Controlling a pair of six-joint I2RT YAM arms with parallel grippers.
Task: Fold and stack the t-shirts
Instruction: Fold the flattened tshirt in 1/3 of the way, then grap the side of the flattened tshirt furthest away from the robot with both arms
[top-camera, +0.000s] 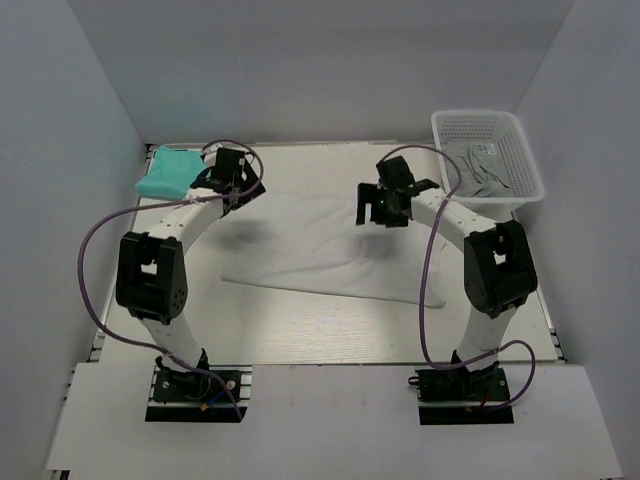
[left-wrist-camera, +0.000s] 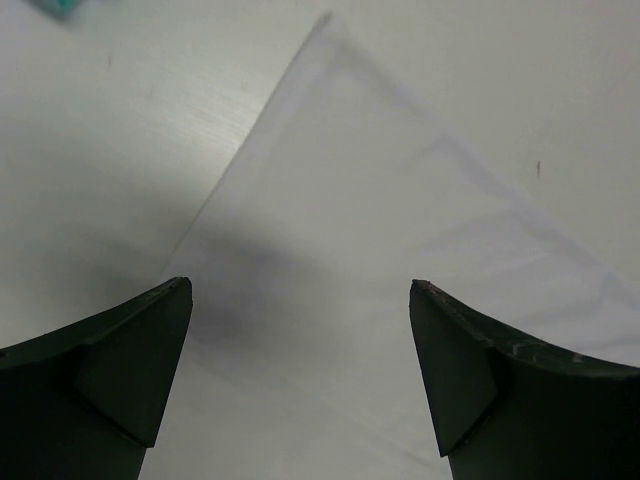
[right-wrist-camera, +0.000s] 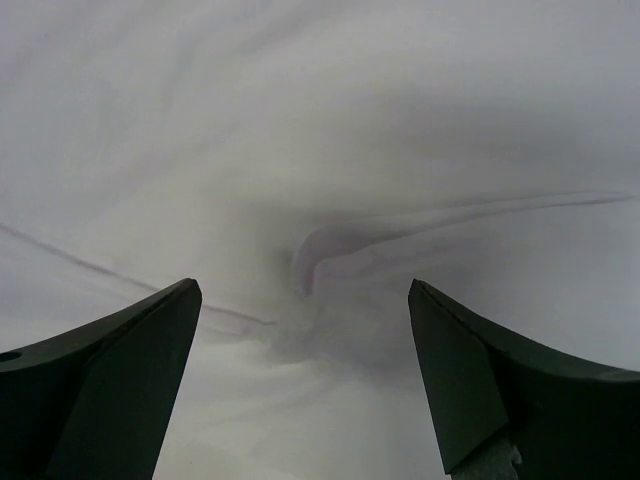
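Cloth, limp and thin: the plain white short-sleeved t-shirt (top-camera: 320, 250) lies spread flat mid-tabletop (top-camera: 300, 335), between the two arms. The teal t-shirt (top-camera: 168, 172), a compact bundle, sits at the far-left corner. The left gripper (top-camera: 243, 188) hovers over the white shirt's far-left edge, jaws wide apart and empty. The right gripper (top-camera: 385, 212) hangs above its far-right part, also spread and holding nothing, with a small raised crease (right-wrist-camera: 320, 250) beneath.

Judgement: light and without stiffness, so it will sag and drag when lifted. Flat cloth is hard to pinch. Best taken at an edge, a corner or that crease, with both sides lifted evenly.
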